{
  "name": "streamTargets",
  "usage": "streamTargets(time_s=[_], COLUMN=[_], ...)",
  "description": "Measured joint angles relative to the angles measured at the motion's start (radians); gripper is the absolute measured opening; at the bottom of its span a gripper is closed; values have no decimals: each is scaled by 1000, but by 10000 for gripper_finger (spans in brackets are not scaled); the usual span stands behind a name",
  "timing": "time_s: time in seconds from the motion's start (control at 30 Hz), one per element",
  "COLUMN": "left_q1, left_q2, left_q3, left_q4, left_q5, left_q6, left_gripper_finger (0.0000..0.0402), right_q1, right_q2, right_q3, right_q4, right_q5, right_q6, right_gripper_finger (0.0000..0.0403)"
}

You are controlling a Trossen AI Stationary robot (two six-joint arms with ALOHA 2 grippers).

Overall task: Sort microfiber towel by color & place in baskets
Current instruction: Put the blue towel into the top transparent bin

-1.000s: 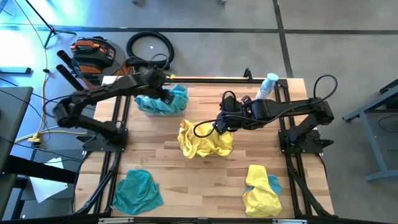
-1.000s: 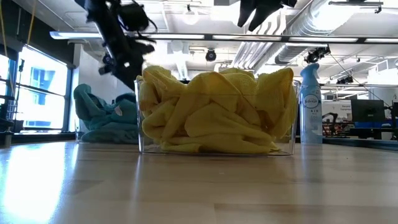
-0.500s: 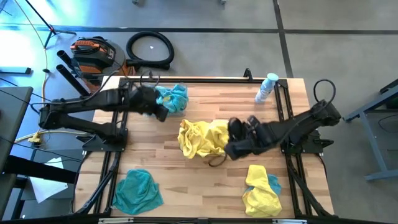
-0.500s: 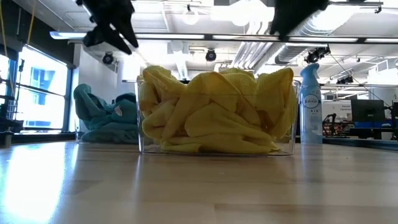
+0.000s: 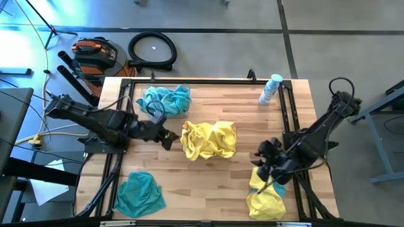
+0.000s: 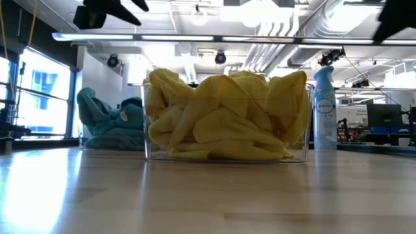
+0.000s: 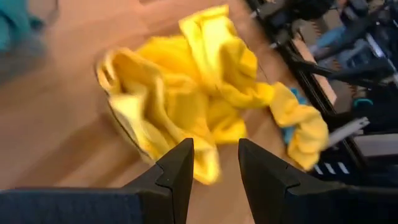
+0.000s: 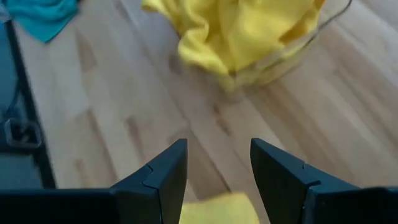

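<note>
Right gripper (image 5: 270, 169), fingers parted and empty, is hanging just above mixed towel heap (image 5: 265, 194); left gripper (image 5: 165, 137), also parted, is sitting farther off.

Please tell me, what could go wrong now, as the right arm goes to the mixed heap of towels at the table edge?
1. The near-right heap has a teal towel tucked among yellow ones; the open right gripper above it might pinch both colours together.
2. The yellow basket is already heaped above its rim, so another towel could slide off.
3. The heap lies near the table edge; a tug may drag cloth over it.
</note>
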Motion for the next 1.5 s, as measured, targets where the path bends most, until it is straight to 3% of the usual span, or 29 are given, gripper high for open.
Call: streamTargets(time_s=[0.33,0.57,0.73,0.9,1.0,1.13,1.5], left_q1=[-189,-286,-311,-328,-343,-406,-578], left_q2=[121,242,337,418,447,480,503], left_q3=[14,210,405,534,529,464,221], left_q4=[227,190,26,-314,-491,-552,-558], left_q5=[-115,-240,-250,-167,-45,95,168], left_q6=[-75,45,109,-74,-215,-280,-727], left_gripper_finger=[116,104,92,88,87,87,115], right_q1=[87,92,93,93,93,93,93], right_q2=[-126,-127,-127,-127,-127,-127,-123], right_q3=[-176,-217,-218,-218,-217,-218,-217], right_q4=[56,116,127,128,128,136,149], right_q5=[-23,-63,-67,-67,-67,-63,-41], right_q6=[161,180,179,179,179,179,179], right_gripper_finger=[171,171,171,171,171,171,171])
